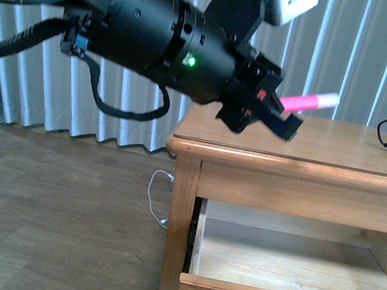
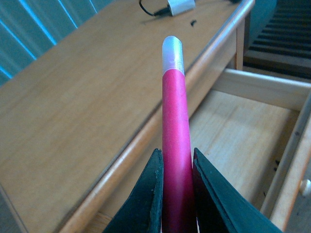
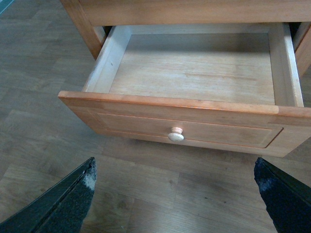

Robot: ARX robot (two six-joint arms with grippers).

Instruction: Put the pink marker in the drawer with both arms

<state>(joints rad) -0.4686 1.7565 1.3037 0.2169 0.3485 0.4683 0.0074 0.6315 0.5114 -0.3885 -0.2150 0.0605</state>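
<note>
Left end effector [image 2: 176, 154] is clamped tight on the marker [image 2: 174, 97], white cap [image 2: 173, 51] sticking out ahead of the tips, up in the air. Right below it runs the desk [image 2: 73, 111] front edge, and past that edge the drawer [image 3: 170, 102] is pulled out with its pale floor bare and wide between the side walls. A plug [image 2: 181, 6] lies far ahead on the desk. Right end effector [image 3: 175, 167] is spread wide and holds nothing. The knob [image 3: 176, 135] is ahead between its fingers, apart from them, floor [image 3: 48, 121] underneath.
</note>
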